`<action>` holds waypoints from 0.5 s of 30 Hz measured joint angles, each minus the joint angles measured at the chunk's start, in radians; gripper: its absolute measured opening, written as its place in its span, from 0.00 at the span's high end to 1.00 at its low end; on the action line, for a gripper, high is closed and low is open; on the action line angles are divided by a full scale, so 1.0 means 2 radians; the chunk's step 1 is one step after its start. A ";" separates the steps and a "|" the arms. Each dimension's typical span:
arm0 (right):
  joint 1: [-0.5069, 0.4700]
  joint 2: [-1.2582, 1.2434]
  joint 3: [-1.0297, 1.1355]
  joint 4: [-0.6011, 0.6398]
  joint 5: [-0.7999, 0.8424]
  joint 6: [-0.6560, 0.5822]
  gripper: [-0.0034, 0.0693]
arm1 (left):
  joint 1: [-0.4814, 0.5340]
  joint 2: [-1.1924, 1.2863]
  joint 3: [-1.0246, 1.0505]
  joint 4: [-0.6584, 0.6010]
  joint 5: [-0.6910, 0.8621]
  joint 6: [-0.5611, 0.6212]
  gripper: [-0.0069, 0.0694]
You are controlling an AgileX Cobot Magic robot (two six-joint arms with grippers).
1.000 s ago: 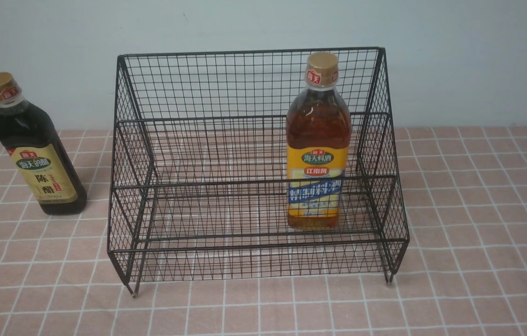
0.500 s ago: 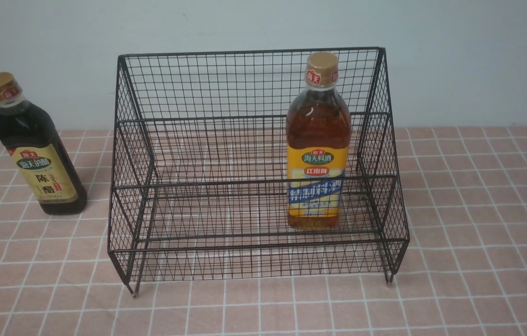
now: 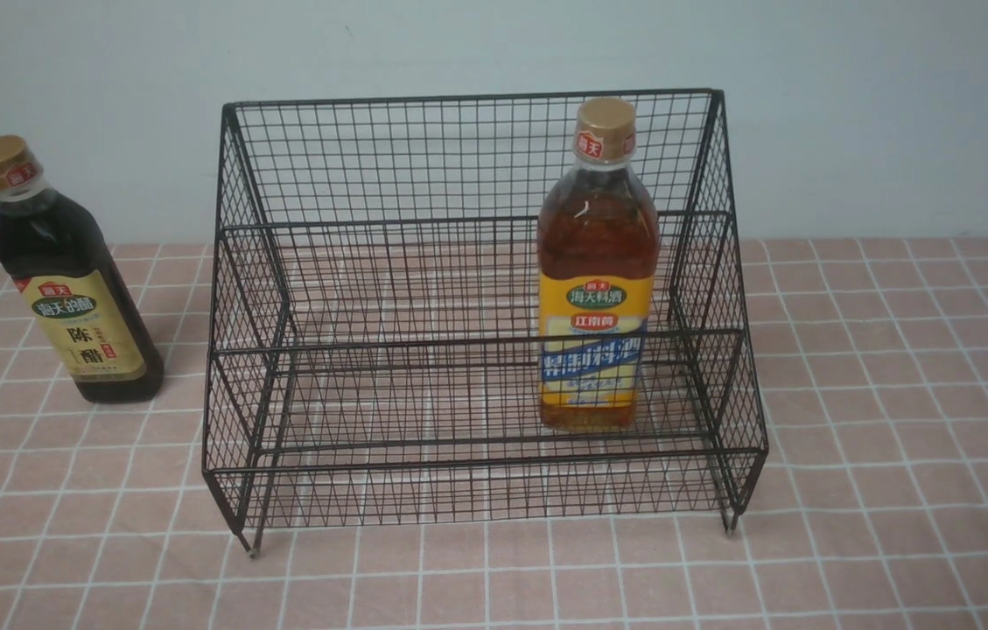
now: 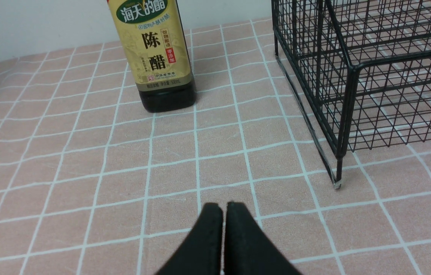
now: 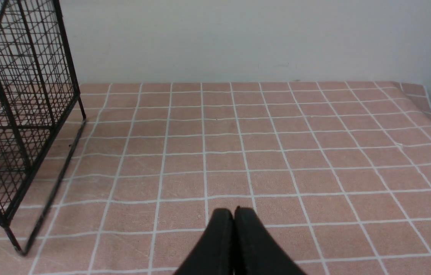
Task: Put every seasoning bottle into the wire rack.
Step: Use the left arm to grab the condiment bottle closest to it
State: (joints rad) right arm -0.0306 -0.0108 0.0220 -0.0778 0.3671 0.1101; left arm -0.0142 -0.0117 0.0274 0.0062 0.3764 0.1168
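1. Inside the black wire-mesh rack (image 3: 423, 157), the amber gold-capped bottle (image 3: 596, 289) is stood upright.
2. The near-black gold-capped bottle (image 3: 65, 289) is found outside, on the pink-checked desk (image 3: 896, 394).
3. Left fingers (image 4: 207, 240) and right fingers (image 5: 221, 240) are pressed together, empty.

Left gripper (image 4: 223, 207) matte black, tapering to rounded tips, right gripper (image 5: 233, 211) identical

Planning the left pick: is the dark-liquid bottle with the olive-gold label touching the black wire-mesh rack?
Apart. The left wrist view shows bare checked cloth between the dark-liquid bottle and the black wire-mesh rack.
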 joint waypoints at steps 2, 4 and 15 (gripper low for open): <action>0.000 0.000 0.000 0.000 0.000 0.002 0.97 | 0.000 0.000 0.000 0.000 0.000 0.000 0.92; 0.000 0.000 0.000 0.000 0.000 0.003 0.97 | 0.000 0.000 0.000 0.000 0.000 0.000 0.92; 0.000 0.000 0.000 0.001 0.000 0.002 0.97 | 0.000 0.000 0.000 0.000 0.000 0.000 0.92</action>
State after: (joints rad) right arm -0.0296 -0.0115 0.0220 -0.0768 0.3671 0.1151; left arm -0.0142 -0.0117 0.0274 0.0062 0.3764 0.1168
